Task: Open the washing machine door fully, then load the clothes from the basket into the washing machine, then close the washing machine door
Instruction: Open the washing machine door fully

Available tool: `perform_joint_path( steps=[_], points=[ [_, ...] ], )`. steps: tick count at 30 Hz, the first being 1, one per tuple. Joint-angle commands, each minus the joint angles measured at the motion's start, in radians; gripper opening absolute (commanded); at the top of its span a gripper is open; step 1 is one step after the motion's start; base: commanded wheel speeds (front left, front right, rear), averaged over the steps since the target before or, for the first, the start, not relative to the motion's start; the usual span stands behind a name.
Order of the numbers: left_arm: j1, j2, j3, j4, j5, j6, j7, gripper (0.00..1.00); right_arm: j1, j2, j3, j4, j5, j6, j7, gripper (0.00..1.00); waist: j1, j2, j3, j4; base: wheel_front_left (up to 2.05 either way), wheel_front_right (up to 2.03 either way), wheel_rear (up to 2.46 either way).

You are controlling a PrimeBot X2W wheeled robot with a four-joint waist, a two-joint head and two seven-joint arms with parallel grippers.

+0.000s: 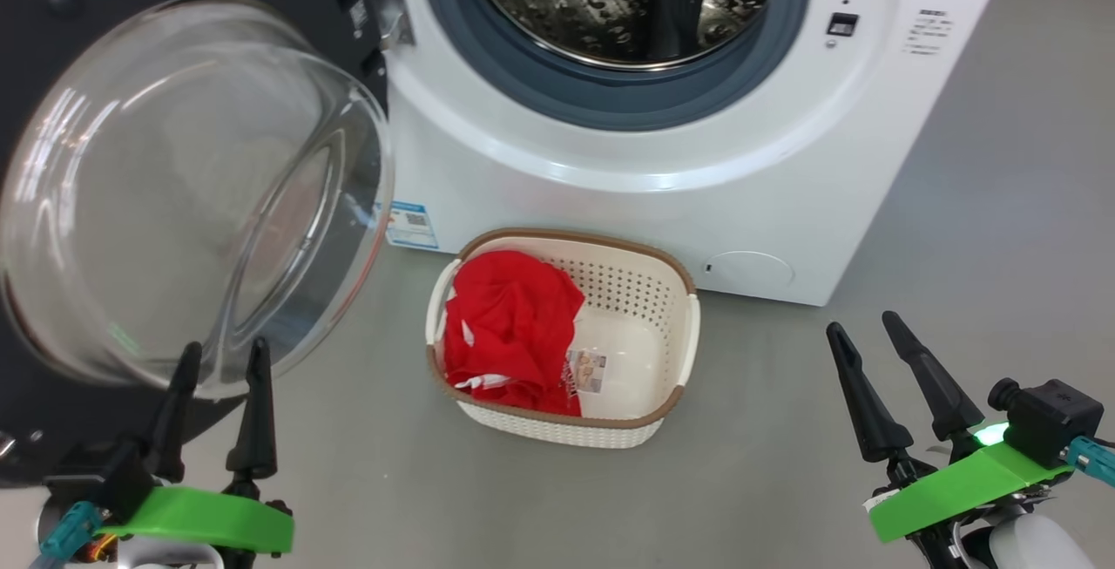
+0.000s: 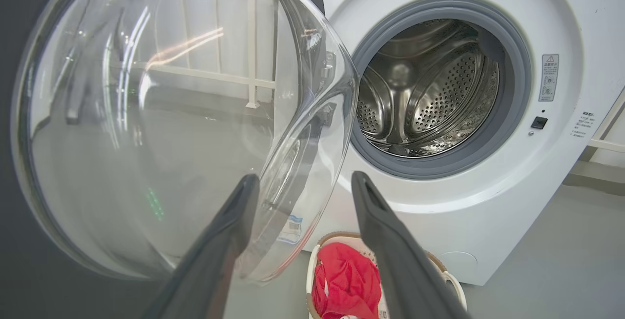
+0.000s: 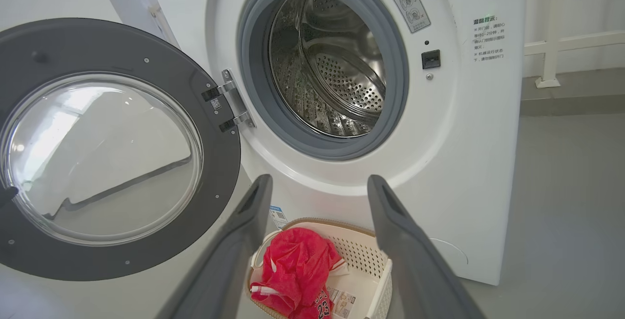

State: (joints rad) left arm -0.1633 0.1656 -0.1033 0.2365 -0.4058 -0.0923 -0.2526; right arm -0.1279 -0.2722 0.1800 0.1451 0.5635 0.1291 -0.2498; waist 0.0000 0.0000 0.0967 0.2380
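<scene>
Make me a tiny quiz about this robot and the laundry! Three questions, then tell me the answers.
1. Fill in: the left hand and the right hand are both ____ and hold nothing.
2. True or false: the door of the washer is shut.
3. Where is the red shirt?
A) in the washer
B) in the basket
C) in the right hand

Key: 1 open. 2 false, the door is swung wide open. 3 B.
</scene>
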Motion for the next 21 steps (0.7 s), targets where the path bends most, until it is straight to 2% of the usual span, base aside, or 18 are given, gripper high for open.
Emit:
perform_joint_path(
  steps=[1,21],
  points=[
    [-0.004,0.021,0.031,-0.027,0.013,0.005,-0.009,1.00,-0.004,-0.013,0.019,-0.030,-0.010,0.002,-0.012,1.00,0.0000,0.0000,-0.009,-0.037,0.00,0.00,0.00],
    [0.045,-0.019,0.034,-0.052,0.050,-0.005,-0.009,1.00,0.005,-0.028,0.028,-0.042,-0.035,0.002,-0.012,1.00,0.0000,0.0000,-0.034,-0.207,0.00,0.00,0.00]
  ],
)
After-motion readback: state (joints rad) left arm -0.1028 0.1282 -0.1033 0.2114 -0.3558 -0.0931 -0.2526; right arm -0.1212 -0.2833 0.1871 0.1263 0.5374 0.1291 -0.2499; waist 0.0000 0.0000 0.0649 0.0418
